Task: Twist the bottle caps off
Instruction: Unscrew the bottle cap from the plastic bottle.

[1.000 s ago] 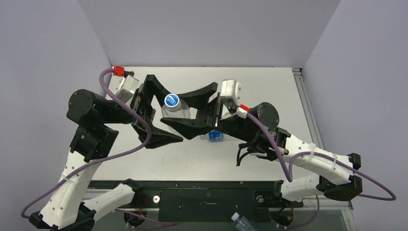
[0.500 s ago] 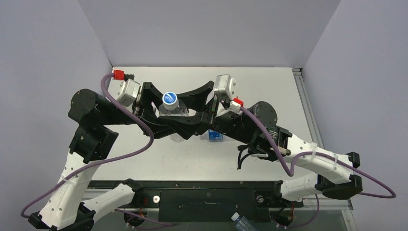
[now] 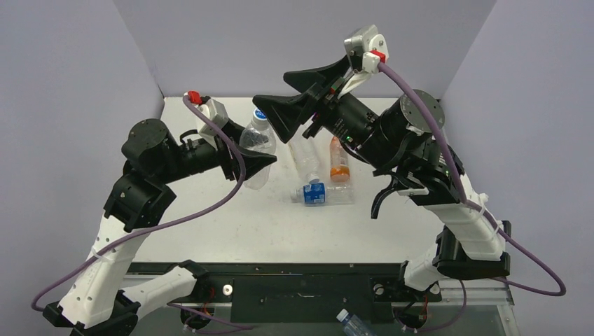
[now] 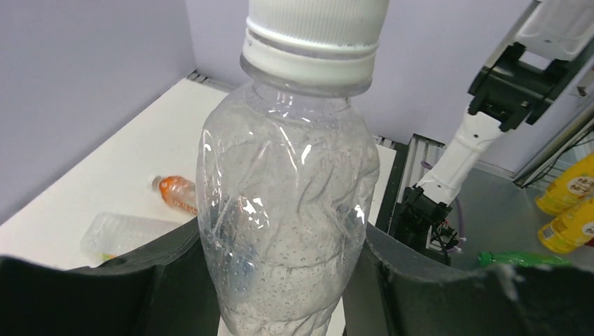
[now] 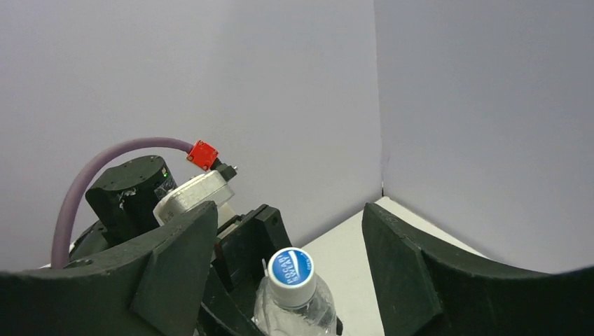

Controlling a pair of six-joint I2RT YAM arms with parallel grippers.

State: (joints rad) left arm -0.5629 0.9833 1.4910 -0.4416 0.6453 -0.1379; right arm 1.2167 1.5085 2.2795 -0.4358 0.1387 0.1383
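A crumpled clear bottle (image 3: pixel 256 148) is held off the table, my left gripper (image 3: pixel 253 152) shut on its lower body. In the left wrist view both black fingers (image 4: pixel 164 280) press the bottle (image 4: pixel 284 210), with the gripper (image 4: pixel 280 297) low on its body. The bottle's cap (image 3: pixel 260 115) is on its neck, white-sided (image 4: pixel 315 35) with a blue printed top (image 5: pixel 292 268). My right gripper (image 3: pixel 270 87) hovers open above and right of the cap, touching nothing. From the right wrist the cap sits below and between the spread fingers of the gripper (image 5: pixel 288 213).
On the table lie an orange bottle (image 3: pixel 339 161), a clear bottle (image 3: pixel 305 154) and a blue-labelled bottle (image 3: pixel 319 194). The purple walls meet behind the arms. Another bottle (image 3: pixel 354 323) lies below the table's near edge. Yellow bottles (image 4: pixel 571 203) lie off the table's near side.
The left gripper closed on the clear bottle and lifted it up and back. The right gripper let go of it, opened and rose well above the table, over the cap.
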